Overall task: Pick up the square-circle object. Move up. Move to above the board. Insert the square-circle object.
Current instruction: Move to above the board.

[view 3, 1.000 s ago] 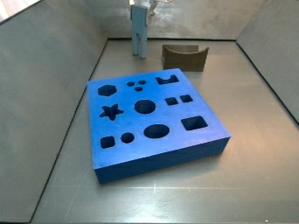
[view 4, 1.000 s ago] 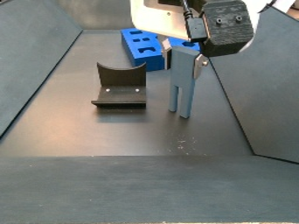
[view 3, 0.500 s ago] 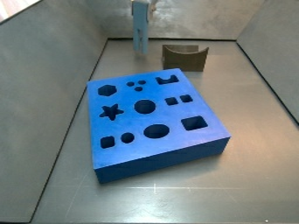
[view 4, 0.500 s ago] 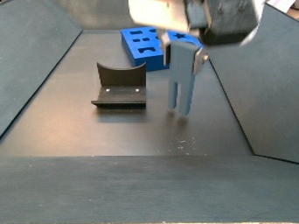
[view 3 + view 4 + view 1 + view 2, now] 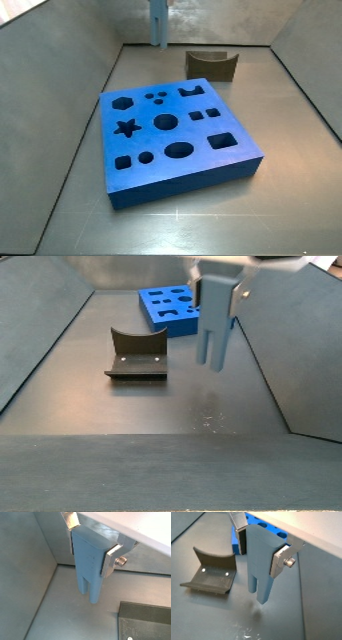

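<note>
The square-circle object (image 5: pixel 213 334) is a tall slim light blue-grey block. It hangs upright, pegs down, off the floor. My gripper (image 5: pixel 217 296) is shut on its upper part. In both wrist views the silver fingers (image 5: pixel 112 559) (image 5: pixel 280 559) press on its two sides (image 5: pixel 89 567) (image 5: pixel 260 567). In a side view the block (image 5: pixel 160 25) is at the far back wall, and the gripper above it is cut off by the frame's edge. The board (image 5: pixel 174 185) is a bright blue slab with shaped holes, lying at mid-floor, apart from the block. It also shows behind the block (image 5: pixel 181 324) (image 5: pixel 238 544).
A squat dark brown open holder with thin, curved-edged walls (image 5: pixel 211 63) (image 5: pixel 134 354) (image 5: pixel 210 577) stands on the floor beside the held block. Grey sloping walls (image 5: pixel 80 60) enclose the floor on the sides and back.
My gripper has risen with the square-circle object in it; the pegs have left the floor. The board and the brown holder have not moved.
</note>
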### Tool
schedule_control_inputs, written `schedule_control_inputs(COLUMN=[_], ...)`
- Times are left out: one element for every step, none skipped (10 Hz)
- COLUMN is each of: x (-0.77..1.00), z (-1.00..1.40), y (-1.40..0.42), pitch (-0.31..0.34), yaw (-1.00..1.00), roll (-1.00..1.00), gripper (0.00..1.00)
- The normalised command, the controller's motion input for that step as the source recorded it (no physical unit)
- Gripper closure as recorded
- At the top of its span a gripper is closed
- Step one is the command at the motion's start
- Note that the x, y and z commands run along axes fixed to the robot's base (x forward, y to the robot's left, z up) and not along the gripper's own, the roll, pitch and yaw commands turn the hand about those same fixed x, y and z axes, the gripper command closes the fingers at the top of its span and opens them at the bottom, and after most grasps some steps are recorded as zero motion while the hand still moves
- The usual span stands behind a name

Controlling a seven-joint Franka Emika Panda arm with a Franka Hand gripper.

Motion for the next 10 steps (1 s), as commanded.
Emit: schedule_control_inputs(x=[-0.49,-0.47,-0.39,-0.32,-0.24,-0.18,-0.12,-0.05,-0.01,0.22], z=[1.00,1.00,1.00,1.00,0.97,0.85,0.67,0.43,0.26,0.14], y=[-0.15,-0.13,-0.11,-0.09,-0.06,-0.05,-0.03,-0.02,-0.01,-1.00], pitch=[-0.129,-0.092,-0.028,0.026,0.071,0.074,0.071,0.087,0.106,0.139], yaw=[0.08,0.06,0.04,0.03,0.03,0.03,0.03,0.03,0.03,1.00], roll=[0.07,0.07,0.07,0.07,0.08,0.08,0.08,0.08,0.07,0.05], gripper=[1.00,1.00,1.00,1.00,1.00,1.00,1.00,1.00,1.00,1.00])
